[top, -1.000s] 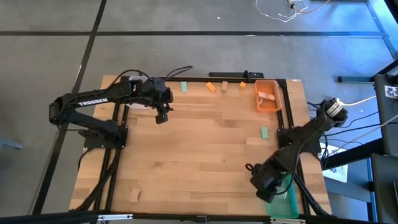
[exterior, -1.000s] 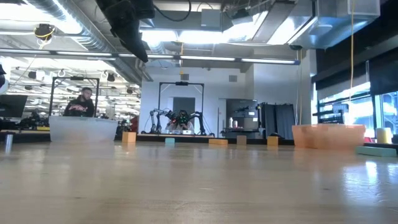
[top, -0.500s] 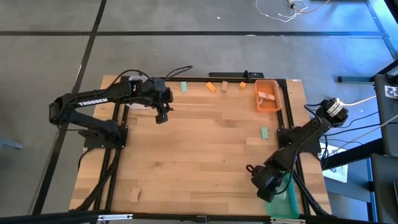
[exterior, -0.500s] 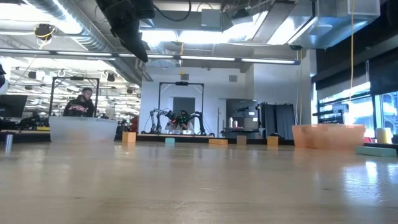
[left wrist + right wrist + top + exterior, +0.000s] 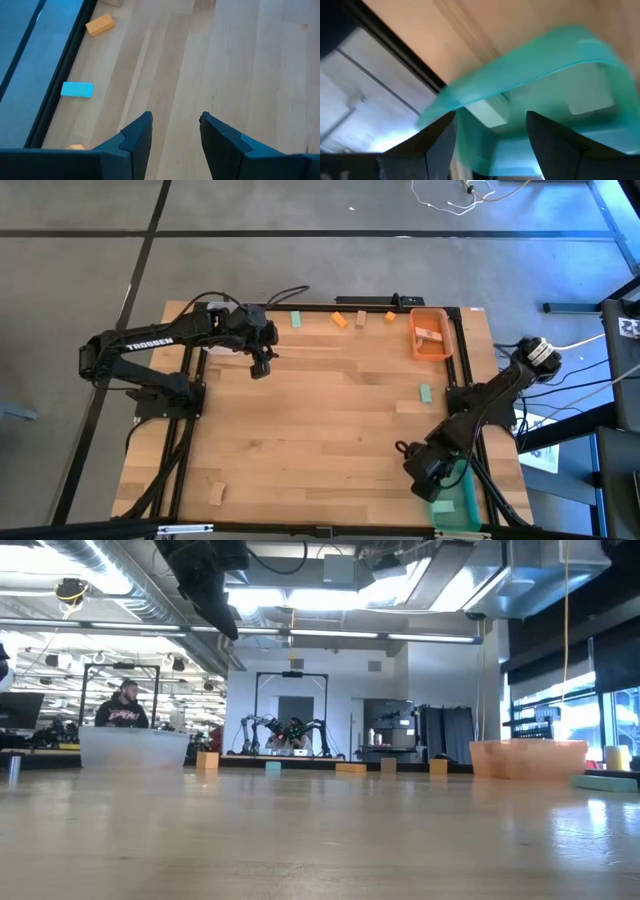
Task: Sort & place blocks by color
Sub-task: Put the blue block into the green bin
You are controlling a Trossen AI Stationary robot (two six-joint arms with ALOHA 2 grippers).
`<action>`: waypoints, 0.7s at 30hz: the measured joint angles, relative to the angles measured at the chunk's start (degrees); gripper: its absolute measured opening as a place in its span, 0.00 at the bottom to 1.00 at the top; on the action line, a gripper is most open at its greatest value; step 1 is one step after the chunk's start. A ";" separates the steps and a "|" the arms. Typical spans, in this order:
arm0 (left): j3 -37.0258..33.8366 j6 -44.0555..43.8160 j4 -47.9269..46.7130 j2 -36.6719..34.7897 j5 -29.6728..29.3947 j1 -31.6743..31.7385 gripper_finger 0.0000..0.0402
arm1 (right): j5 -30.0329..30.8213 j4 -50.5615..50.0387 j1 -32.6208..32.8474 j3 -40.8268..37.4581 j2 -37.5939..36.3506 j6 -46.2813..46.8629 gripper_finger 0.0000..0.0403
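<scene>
The right gripper (image 5: 432,483) is positioned over the green bin (image 5: 458,506) at the table's (image 5: 320,430) 5 o'clock corner. In the right wrist view its fingers (image 5: 440,137) stand apart with nothing between them, above the bin's interior, where two pale block-shaped forms lie blurred.

The left gripper (image 5: 259,367) hangs above the table toward 11 o'clock. In the left wrist view its fingers (image 5: 137,137) are spread and empty over bare wood.

Block locations in the high view:
- A teal block (image 5: 296,319), an orange block (image 5: 340,320), a pale wood block (image 5: 361,317) and a second orange block (image 5: 389,316) lie in a row along the 12 o'clock edge.
- Pale blocks rest inside the orange bin (image 5: 430,333) at 1 o'clock.
- One teal block (image 5: 425,392) lies alone toward 3 o'clock.
- One pale wood block (image 5: 215,492) lies near the 7 o'clock corner.

In the low view, a person (image 5: 122,707) is visible in the room beyond the table.
</scene>
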 joint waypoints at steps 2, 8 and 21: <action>0.00 -0.02 0.04 -0.02 -0.02 0.00 0.38 | 2.01 -5.19 -1.42 1.74 -1.36 0.06 0.58; 0.00 -1.72 0.07 -0.02 -0.02 0.00 0.38 | 8.65 -23.30 -6.93 6.55 -6.05 6.28 0.58; 0.00 -4.60 0.52 -0.02 -0.04 0.00 0.38 | 13.68 -38.46 -20.61 3.03 -15.82 21.61 0.59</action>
